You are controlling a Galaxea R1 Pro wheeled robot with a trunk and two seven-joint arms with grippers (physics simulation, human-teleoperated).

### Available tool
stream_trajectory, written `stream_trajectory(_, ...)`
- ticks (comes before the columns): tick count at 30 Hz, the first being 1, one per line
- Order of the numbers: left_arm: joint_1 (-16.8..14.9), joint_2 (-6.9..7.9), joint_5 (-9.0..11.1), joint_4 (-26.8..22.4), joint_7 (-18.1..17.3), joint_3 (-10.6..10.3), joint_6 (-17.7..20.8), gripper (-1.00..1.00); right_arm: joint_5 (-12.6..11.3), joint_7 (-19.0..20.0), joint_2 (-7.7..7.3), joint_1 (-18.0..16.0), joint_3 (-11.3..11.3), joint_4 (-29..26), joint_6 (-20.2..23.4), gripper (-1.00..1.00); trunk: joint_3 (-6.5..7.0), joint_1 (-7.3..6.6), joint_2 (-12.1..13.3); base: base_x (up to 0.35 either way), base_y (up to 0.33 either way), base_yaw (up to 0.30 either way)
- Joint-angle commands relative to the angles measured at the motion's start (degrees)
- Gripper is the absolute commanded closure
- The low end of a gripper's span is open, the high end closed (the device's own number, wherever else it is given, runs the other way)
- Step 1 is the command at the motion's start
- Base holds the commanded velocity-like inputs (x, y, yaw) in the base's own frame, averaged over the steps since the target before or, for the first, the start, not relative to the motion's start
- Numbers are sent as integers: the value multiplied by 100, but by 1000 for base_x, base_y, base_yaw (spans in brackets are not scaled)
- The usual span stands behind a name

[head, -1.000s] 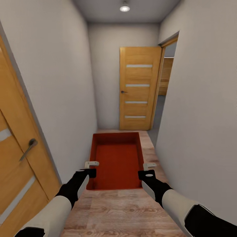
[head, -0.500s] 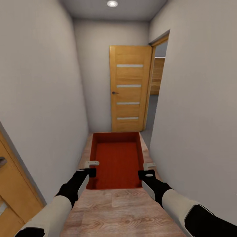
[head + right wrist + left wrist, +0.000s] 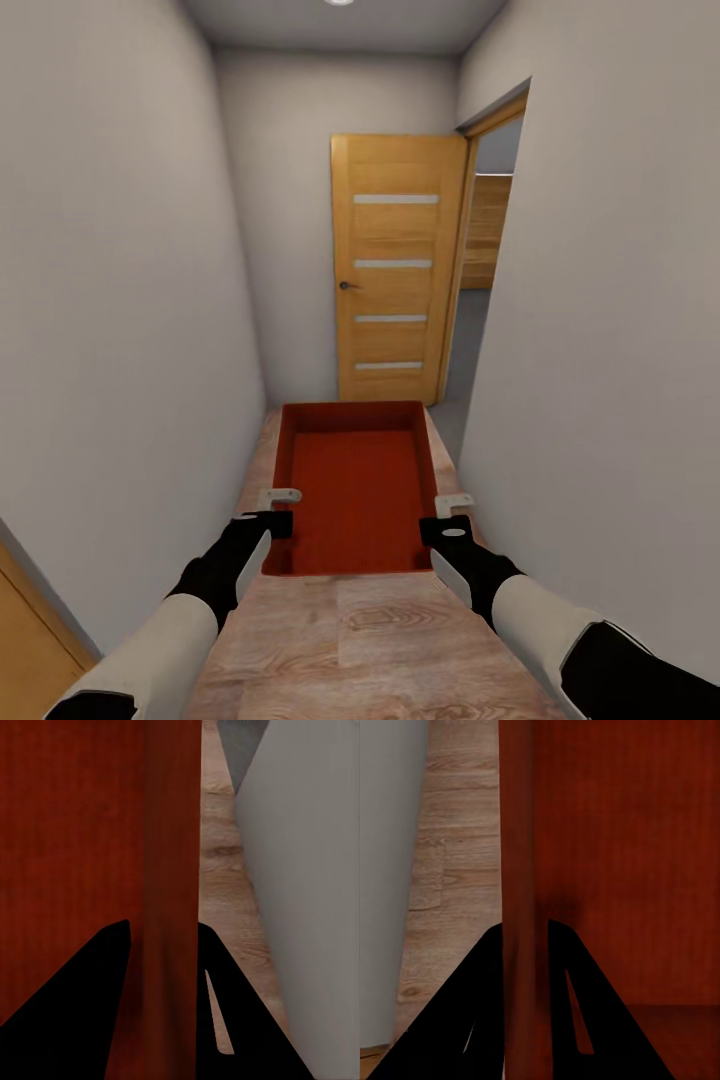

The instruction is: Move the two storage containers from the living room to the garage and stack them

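I hold one orange-red storage container (image 3: 355,480) out in front of me above the wood-plank hallway floor, open top up. My left gripper (image 3: 277,509) is shut on its left wall, and the left wrist view has the black fingers (image 3: 472,1020) straddling that wall (image 3: 519,907). Over on the other side, my right gripper (image 3: 452,512) is shut on the right wall, which runs between the black fingers (image 3: 240,1020) as a red strip (image 3: 172,870) in the right wrist view. The container is empty.
A narrow hallway with pale grey walls (image 3: 120,300) close on both sides. At its end stands a wooden door (image 3: 395,270) with glass slits. An open doorway (image 3: 485,280) on the right shows grey floor and wooden planks beyond.
The view has advanced down the hallway and turned slightly: the wooden door on the left has slid almost out of the picture. The container and both grippers keep their places relative to me.
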Motion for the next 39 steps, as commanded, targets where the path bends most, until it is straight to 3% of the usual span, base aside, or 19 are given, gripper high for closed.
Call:
stream_trajectory(1,-1,0,84,355,64,-37,21,100,156,-402,0,-13,-133,-21,-72,100,-12,7,-13,323,0,0)
stream_trajectory(39,-1,0,84,355,62,-40,21,100,156,-402,-2,-13,-133,-21,-78,100,-12,7,-13,323,0,0)
